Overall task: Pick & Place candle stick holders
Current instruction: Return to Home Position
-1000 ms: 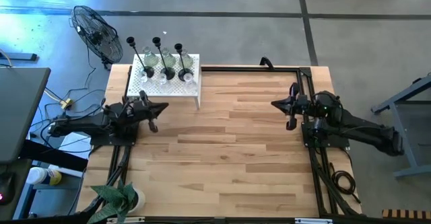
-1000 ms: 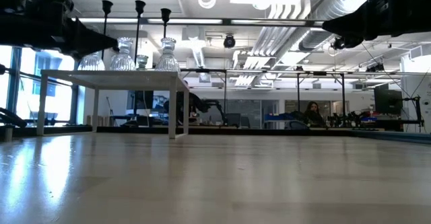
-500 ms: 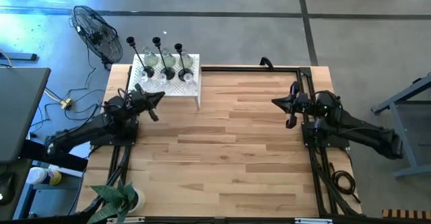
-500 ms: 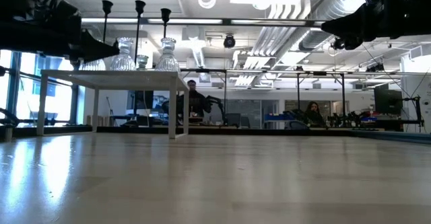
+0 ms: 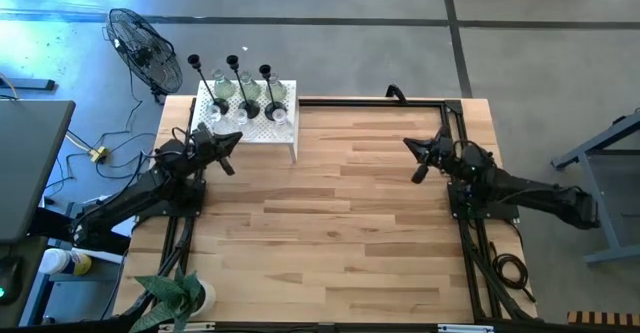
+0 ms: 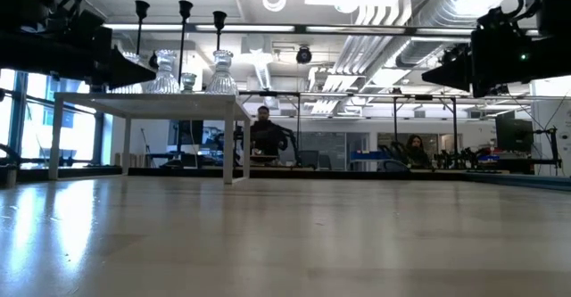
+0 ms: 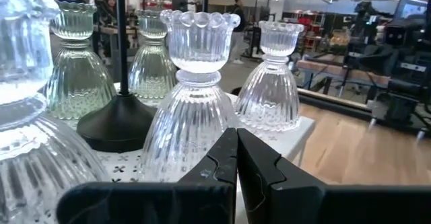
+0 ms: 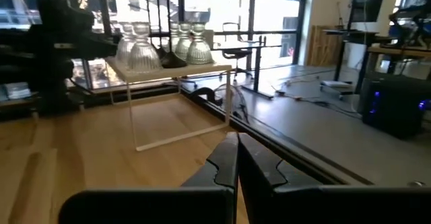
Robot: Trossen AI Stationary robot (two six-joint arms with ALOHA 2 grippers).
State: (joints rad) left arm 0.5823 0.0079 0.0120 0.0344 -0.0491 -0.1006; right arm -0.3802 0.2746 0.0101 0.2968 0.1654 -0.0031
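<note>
A pale wooden table (image 5: 340, 223) stands in an open workshop, its boards bare of any loose piece. All the candle stick holders are gathered at the far left corner on the white stand (image 5: 287, 131). The three black holders (image 5: 248, 106) stand upright in a row. The ribbed glass holders (image 7: 195, 89) are set close around their bases, some just beside one another, none tipped.

The left gripper (image 5: 228, 151) hangs just in front of the stand's near edge. Its wrist view shows its fingers (image 7: 225, 160) pressed together on nothing, with the glass holders right ahead. The right gripper (image 5: 414, 161) is well apart at the table's right side, its fingers (image 8: 227, 160) likewise closed and empty. A fan (image 5: 140, 43) sits on the floor beyond the corner, and a person (image 6: 264, 136) is in the room behind.

The placing looks finished, since no holder remains on the boards. What seems left is for the arms to settle back.

A second ago the left arm lay level along the table's left side; now it slants, its gripper nearer the stand. The right gripper has swung to point more toward the table's far side, and the person has come into view
</note>
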